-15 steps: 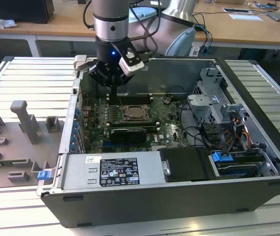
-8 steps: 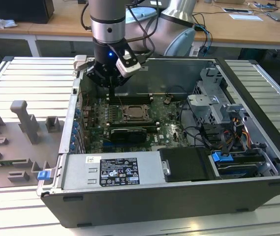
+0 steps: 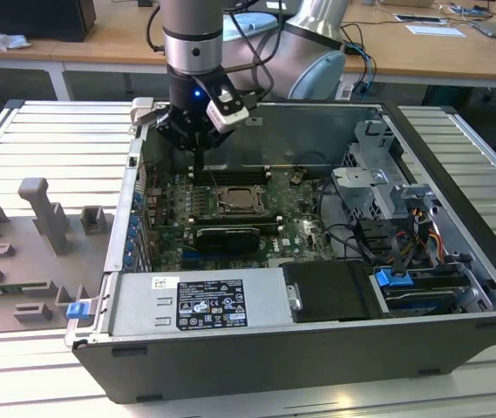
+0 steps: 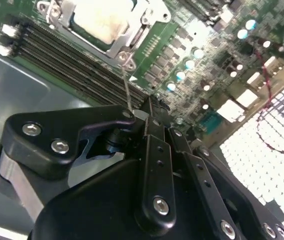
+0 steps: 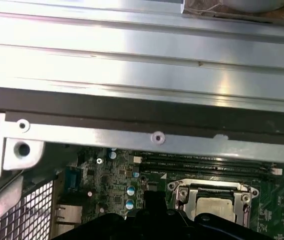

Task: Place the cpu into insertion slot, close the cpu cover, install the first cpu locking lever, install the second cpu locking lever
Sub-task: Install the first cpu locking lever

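The tool (image 4: 139,114) hangs low inside the case (image 3: 317,139), its two fingers drawn together beside the tip of a thin wire lever (image 4: 127,85). From the second wrist view they look shut beside the wire, not on it, though the tip itself is partly hidden behind the finger links. The lever runs from that tip to a corner of the cover (image 4: 119,46), standing up off the board (image 4: 191,55) and not yet latched. The cover lies down flat, and through its cut-out shows the pale metal face of the cpu (image 4: 99,20), seated in the slot (image 3: 223,202). Memory slots (image 4: 67,60) run just beside the socket, between it and the tool.

My worry is the push: the wire is slim and springy, so it may slip off the fingertips and flick back, or be pushed down beside its catch. Either could drag a fingertip across the memory slots or the board
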Available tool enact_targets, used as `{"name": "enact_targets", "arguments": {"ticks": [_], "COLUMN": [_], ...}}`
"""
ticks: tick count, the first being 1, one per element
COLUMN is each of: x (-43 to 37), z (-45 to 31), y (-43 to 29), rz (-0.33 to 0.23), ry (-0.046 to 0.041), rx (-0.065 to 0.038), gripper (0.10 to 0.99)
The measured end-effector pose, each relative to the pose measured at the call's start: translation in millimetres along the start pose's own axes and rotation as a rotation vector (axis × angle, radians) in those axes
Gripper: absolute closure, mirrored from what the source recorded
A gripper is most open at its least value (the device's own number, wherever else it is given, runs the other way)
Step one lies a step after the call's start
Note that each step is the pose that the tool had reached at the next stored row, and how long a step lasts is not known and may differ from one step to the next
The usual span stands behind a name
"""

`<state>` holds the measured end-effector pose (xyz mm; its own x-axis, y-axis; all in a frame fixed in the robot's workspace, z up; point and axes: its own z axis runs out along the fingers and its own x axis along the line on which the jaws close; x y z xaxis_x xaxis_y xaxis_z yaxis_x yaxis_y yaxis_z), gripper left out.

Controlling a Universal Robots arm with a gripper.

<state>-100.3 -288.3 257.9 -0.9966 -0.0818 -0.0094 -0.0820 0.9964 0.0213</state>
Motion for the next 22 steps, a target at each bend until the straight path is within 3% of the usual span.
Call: {"name": "enact_targets", "arguments": {"ticks": [1,2,9,12,18,22], "x": [-4.0,-13.0,-44.5,-46.2,-48.5,-51.2], "z": [0.3,1.2,6.4,7.3,11.0,16.7], "y": [0.3,0.5,-1.2,-1.4,-1.7,-2.2], "rz": [0.0,0.0,0.0,0.002,0.026,0.037], "ry": [0.0,-0.0001,0.0002,0.0,-0.005,-0.0057], "rx": [0.001,0.002,0.003,0.003,-0.044,-0.049], "gripper": [0.98,0.98,0.98,0.98,0.98,0.98]}}
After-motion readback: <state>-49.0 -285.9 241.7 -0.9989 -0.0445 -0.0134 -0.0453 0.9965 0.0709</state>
